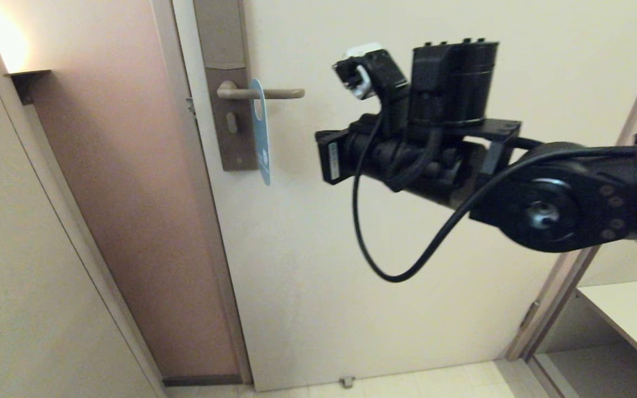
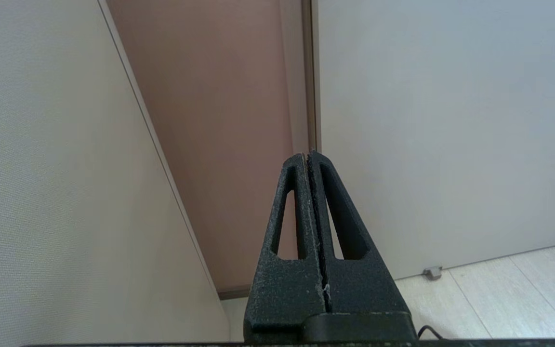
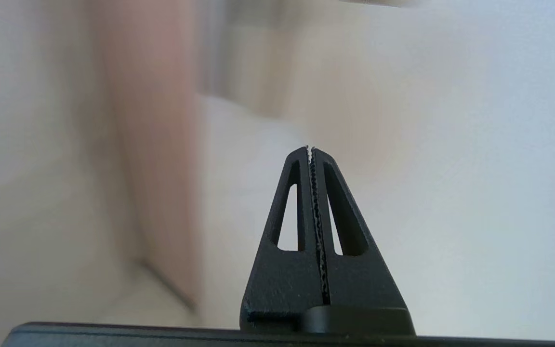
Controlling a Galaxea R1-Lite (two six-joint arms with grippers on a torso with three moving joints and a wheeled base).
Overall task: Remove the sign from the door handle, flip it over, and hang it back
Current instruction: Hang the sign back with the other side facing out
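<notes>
Right gripper (fingers together) beside the sign on the door handle — left gripper fingers together

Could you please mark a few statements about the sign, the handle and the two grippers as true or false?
1. The sign hangs on the door handle. True.
2. The sign shows its white side to the head camera. False: the face in view is blue.
3. The right gripper holds the sign. False: its fingers are shut on nothing, and the right arm is apart from the sign.
4. The left gripper is shut and empty. True.
5. The door has a stopper on the floor at its foot. True.
</notes>
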